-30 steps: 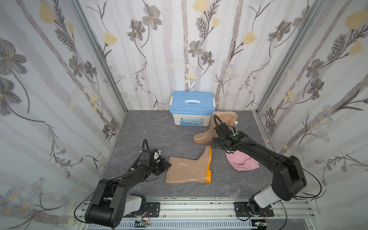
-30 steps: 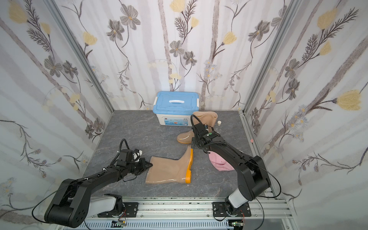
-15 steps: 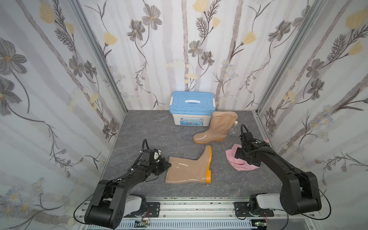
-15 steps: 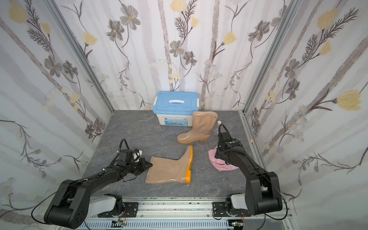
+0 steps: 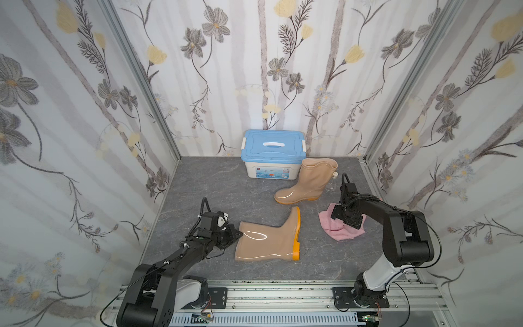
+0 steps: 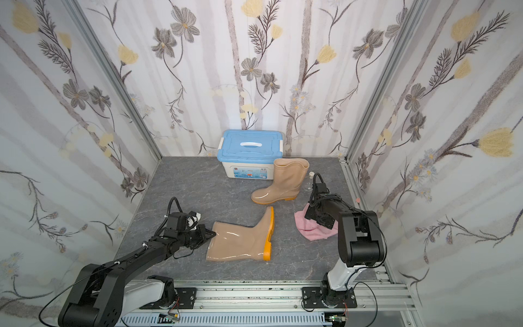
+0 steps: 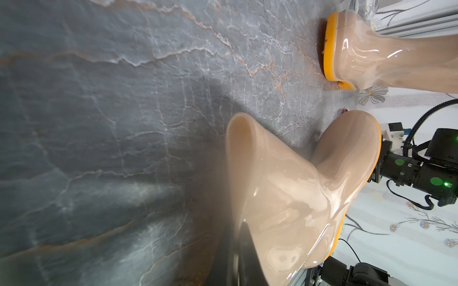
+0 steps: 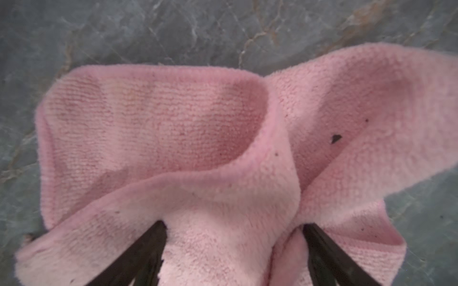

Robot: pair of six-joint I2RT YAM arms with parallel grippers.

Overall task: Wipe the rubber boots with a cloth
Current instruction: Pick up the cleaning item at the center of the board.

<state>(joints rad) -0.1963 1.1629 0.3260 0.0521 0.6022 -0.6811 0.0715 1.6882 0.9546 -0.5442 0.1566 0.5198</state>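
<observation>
Grey marble-look floor (image 5: 220, 181), 3 floral-papered walls (image 5: 254, 85); left gripper (image 5: 236, 234) pinches lying boot (image 5: 266, 243) cuff; right gripper (image 5: 347, 220) splayed over cloth (image 8: 161, 123)

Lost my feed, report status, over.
Left gripper shut on lying boot at its cuff. Right gripper open, astride cloth fold. Standing boot untouched, nothing blocking.

So a second ago the right end effector (image 5: 348, 222) was up against the standing boot (image 5: 310, 181) near the back edge of the worktop, hiding part of its shaft. It's since swung away toward the right edge and dropped onto the pink cloth (image 5: 335, 232), so that boot's in full view again. Its fingers (image 8: 153, 237) are now dug into the cloth on either side of a pushed-up fold. They've started pinching in from their widest, though there's a clear gap between them.
</observation>
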